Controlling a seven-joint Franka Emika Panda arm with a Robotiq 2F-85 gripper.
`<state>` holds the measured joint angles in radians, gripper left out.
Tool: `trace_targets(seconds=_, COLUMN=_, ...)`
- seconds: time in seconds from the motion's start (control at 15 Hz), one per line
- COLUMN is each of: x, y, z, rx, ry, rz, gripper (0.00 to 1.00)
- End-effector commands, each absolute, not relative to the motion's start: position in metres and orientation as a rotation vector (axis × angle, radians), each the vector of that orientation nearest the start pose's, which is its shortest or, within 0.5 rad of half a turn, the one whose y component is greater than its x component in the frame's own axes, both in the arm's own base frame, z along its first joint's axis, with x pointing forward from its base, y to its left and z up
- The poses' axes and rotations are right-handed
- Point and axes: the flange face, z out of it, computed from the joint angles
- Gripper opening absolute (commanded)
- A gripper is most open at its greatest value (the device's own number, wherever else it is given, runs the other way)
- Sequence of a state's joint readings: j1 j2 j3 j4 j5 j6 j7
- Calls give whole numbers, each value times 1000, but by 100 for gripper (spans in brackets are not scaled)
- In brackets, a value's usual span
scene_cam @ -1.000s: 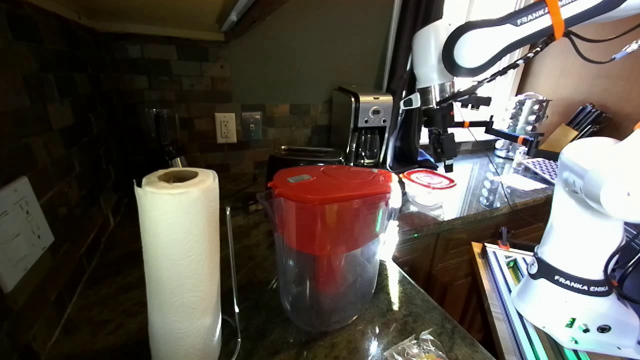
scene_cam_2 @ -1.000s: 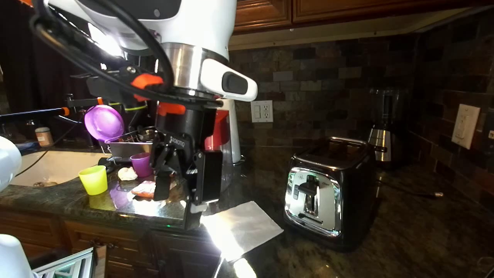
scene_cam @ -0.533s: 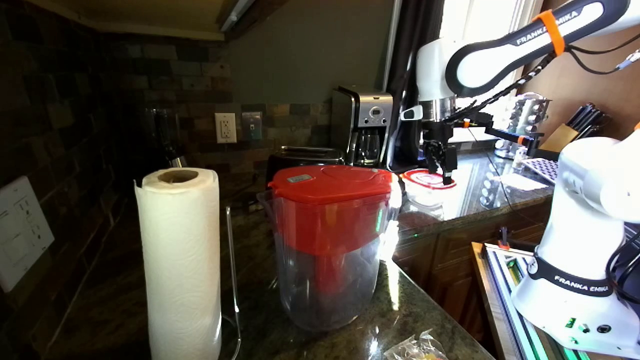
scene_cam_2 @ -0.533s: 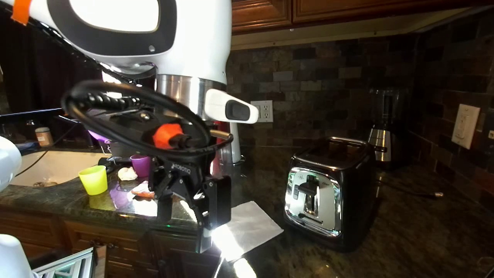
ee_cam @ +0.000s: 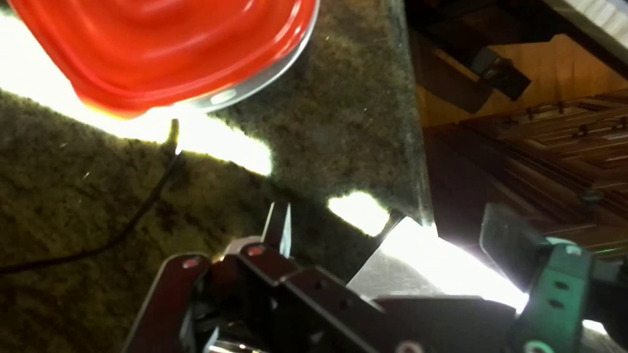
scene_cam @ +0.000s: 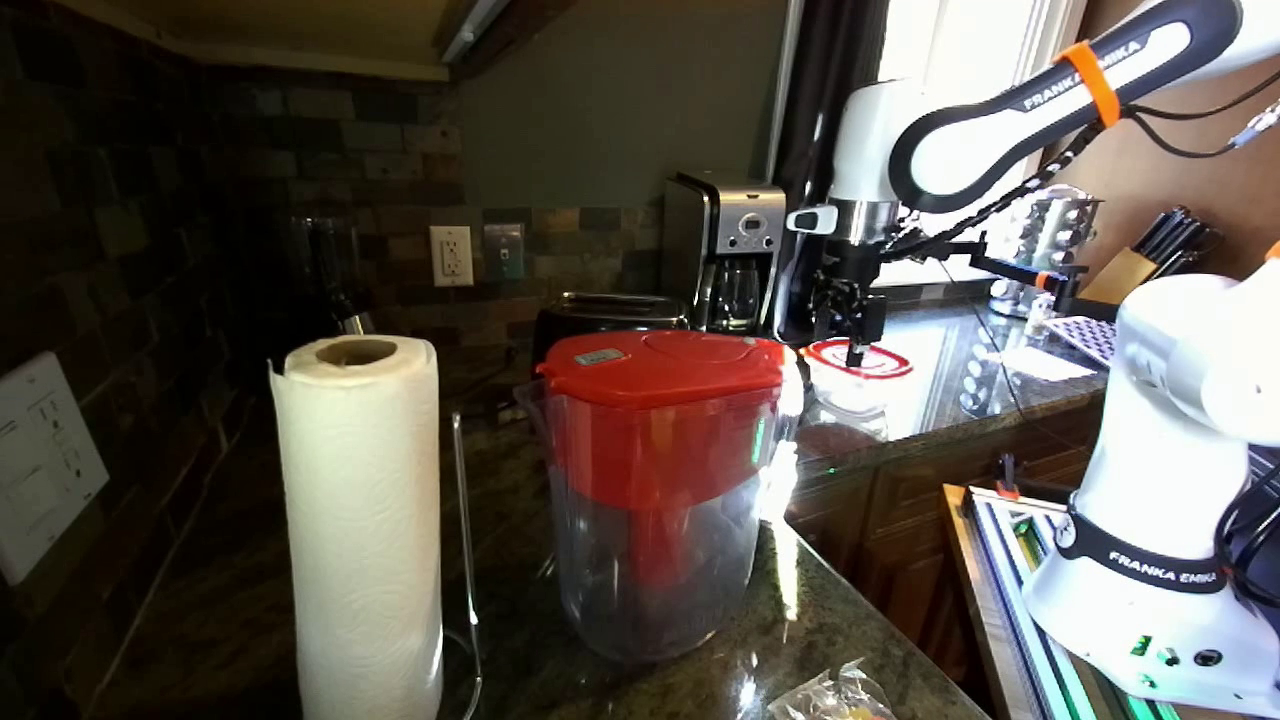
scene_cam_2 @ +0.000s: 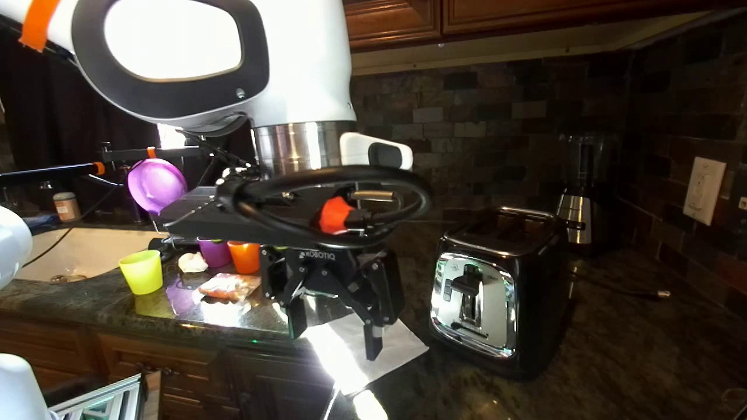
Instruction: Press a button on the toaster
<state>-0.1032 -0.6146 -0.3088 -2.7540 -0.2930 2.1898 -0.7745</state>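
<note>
Hand (scene_cam_2: pixel 335 336) turned and nearer the toaster (scene_cam_2: pixel 503 291); spread wide, holding nothing; orange cup (scene_cam_2: pixel 245 258) now in sight

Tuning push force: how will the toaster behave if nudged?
Tipping seems unlikely under light force: the toaster looks boxy and stands upright. It may slide, since the counter looks polished and reflective. It should feel stiff, judging by its shiny, metal-looking front.

In an exterior view, wooden cabinets (scene_cam_2: pixel 397 23) run along the top above a dark tiled wall (scene_cam_2: pixel 496 122); in an exterior view, a window (scene_cam: pixel 925 40) glares upper right and light (scene_cam: pixel 787 580) streaks the stone counter (scene_cam: pixel 828 625).
</note>
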Motion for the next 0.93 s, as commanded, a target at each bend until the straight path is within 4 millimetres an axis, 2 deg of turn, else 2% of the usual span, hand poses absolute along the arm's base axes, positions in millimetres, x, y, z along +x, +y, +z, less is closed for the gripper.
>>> trace_targets(seconds=0.0, x=329, y=-150, z=387, rx=-3049, ry=-980, rz=-144, gripper=100)
trace_targets(seconds=0.4, x=328, y=-157, z=368, rx=-2956, ry=-622, rz=-208, gripper=100)
trace_targets(seconds=0.87, x=347, y=-173, z=353, rx=-2968, ry=-424, rz=-421, gripper=100)
